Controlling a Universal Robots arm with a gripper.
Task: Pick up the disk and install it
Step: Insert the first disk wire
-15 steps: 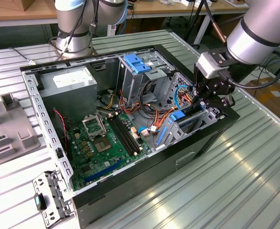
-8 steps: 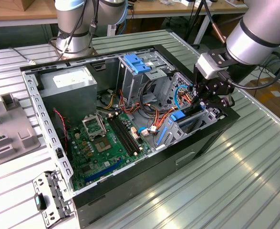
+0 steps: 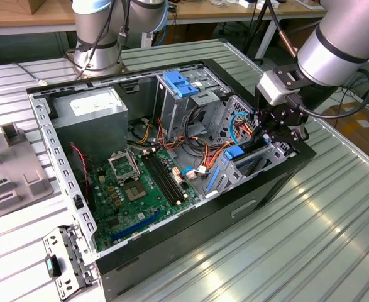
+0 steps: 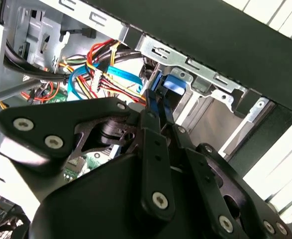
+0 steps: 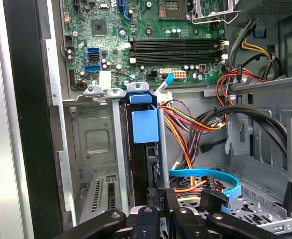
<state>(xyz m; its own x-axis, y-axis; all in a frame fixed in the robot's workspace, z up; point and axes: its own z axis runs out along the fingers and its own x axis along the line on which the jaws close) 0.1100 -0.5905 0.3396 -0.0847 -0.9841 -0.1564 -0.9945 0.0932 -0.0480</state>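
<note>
Ribbed metal table, open computer case laid at centre frame, grey fixture placed at left edge, arm base mounted at upper left.

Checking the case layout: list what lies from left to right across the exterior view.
Grey plastic panel → power-supply box → motherboard → blue bracket on the drive cage → claw.

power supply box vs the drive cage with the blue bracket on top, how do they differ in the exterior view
The power supply box is a closed grey block with a white label on top; the drive cage is open sheet metal topped by a blue plastic bracket. The box sits at the case's corner toward the exterior view's left; the cage stands further toward that view's right, nearer the tool. Both are metal and sit along the case's far wall.
</note>
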